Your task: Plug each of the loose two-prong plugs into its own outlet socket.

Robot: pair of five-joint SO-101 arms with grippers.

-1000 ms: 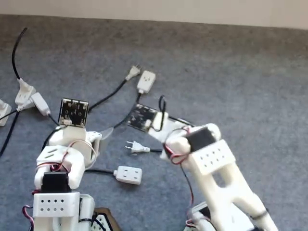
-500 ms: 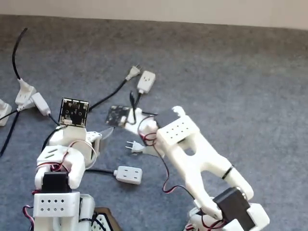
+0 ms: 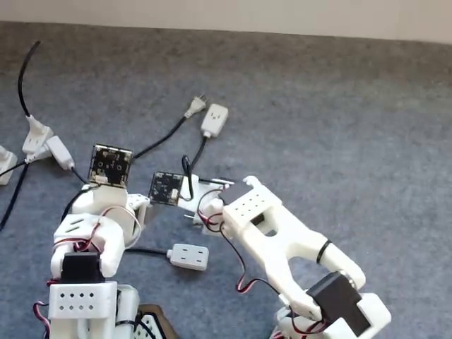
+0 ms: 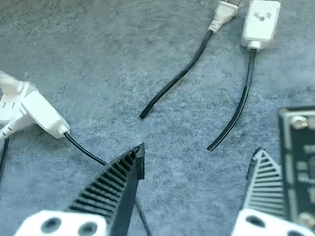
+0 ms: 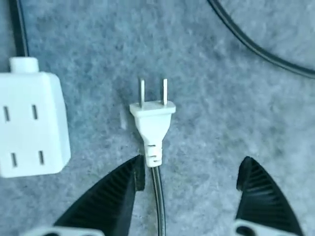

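By the left edge of the table (image 3: 367, 127) a joined pair (image 3: 44, 145) of white plug and socket lies on its black cords. Just inward of it my left gripper (image 4: 197, 187) hangs released over grey felt, jaws spread wide. Beyond it, toward the middle of the far edge, the far plug (image 3: 195, 106) and the far socket (image 3: 215, 120) lie just beside each other, not touching. Toward the near edge the near socket (image 3: 188, 256) rests slots up. My right gripper (image 5: 189, 196) is unclenched too, low over the near plug (image 5: 151, 118) — prongs pointing left, cord running between my jaws, close by one finger. The print on my wrist's circuit board (image 3: 167, 188) is too small to read. Rightward the grey surface stretches broad to the right edge.
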